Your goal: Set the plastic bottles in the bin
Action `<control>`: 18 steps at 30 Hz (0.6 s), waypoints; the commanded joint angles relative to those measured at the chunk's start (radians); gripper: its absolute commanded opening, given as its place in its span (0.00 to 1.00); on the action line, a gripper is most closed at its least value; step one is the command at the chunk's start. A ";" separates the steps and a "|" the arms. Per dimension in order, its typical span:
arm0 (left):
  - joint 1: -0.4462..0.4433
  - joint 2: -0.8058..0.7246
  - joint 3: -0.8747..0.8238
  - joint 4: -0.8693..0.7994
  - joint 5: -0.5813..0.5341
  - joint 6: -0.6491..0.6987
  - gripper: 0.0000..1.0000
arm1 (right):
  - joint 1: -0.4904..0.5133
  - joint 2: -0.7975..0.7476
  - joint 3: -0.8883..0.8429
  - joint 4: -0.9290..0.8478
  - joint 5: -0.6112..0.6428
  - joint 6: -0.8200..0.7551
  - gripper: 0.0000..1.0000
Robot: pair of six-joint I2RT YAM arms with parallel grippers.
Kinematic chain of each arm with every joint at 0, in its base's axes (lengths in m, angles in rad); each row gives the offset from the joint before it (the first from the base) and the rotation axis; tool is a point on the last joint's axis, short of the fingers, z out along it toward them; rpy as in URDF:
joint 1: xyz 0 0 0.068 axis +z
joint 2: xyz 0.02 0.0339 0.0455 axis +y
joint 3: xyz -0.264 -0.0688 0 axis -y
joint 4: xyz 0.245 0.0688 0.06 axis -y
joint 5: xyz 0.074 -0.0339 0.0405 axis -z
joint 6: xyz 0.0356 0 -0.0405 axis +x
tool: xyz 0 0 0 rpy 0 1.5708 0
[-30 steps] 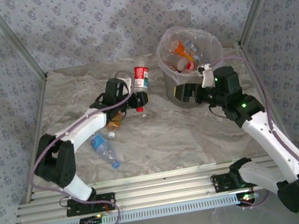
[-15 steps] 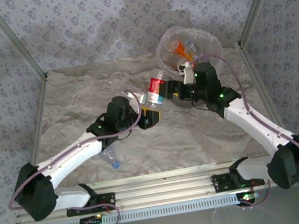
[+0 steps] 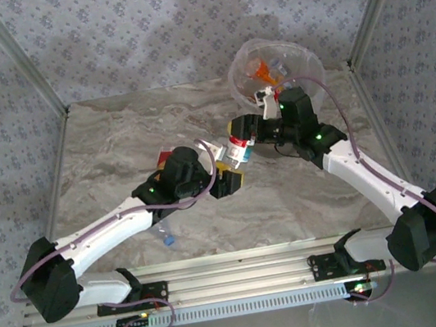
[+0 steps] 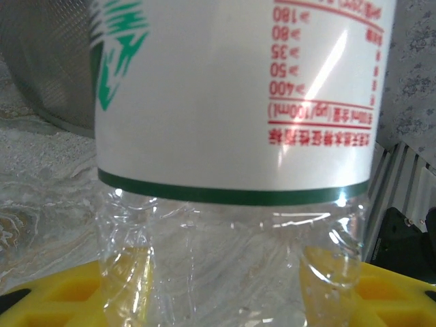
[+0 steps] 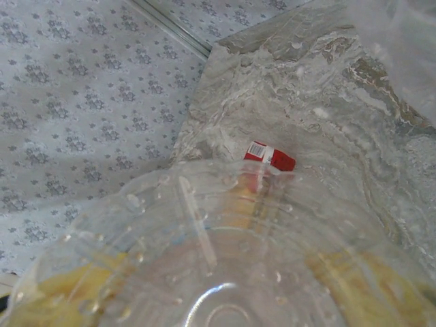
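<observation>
From above, the light is bright and even, and the picture is a little soft. Pale grey shadows lie on the wall (image 3: pixel 206 33) past the far edge of the table (image 3: pixel 116 146). In the left wrist view the bottle (image 4: pixel 231 102) is very near. A white streak of glare runs down its label, yet the print is sharp. In the right wrist view the bottle (image 5: pixel 218 272) is a hazy blur, and the table's far corner looks sharper.
</observation>
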 commanded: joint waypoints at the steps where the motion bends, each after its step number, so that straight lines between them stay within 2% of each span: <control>1: -0.006 -0.021 0.028 -0.001 -0.006 0.008 0.61 | 0.004 -0.018 0.037 -0.011 0.005 -0.014 0.55; 3: -0.006 -0.016 0.035 -0.001 -0.001 -0.002 0.67 | 0.004 -0.028 0.046 -0.024 0.013 -0.017 0.53; 7: -0.006 -0.024 0.046 0.001 0.005 -0.018 0.91 | 0.001 -0.052 0.076 -0.081 0.046 -0.031 0.53; 9: -0.006 -0.043 0.046 0.000 0.015 -0.016 0.99 | -0.009 -0.067 0.103 -0.142 0.082 -0.102 0.53; 18: -0.006 -0.134 0.065 -0.131 0.006 0.060 1.00 | -0.119 -0.096 0.354 -0.344 0.162 -0.246 0.53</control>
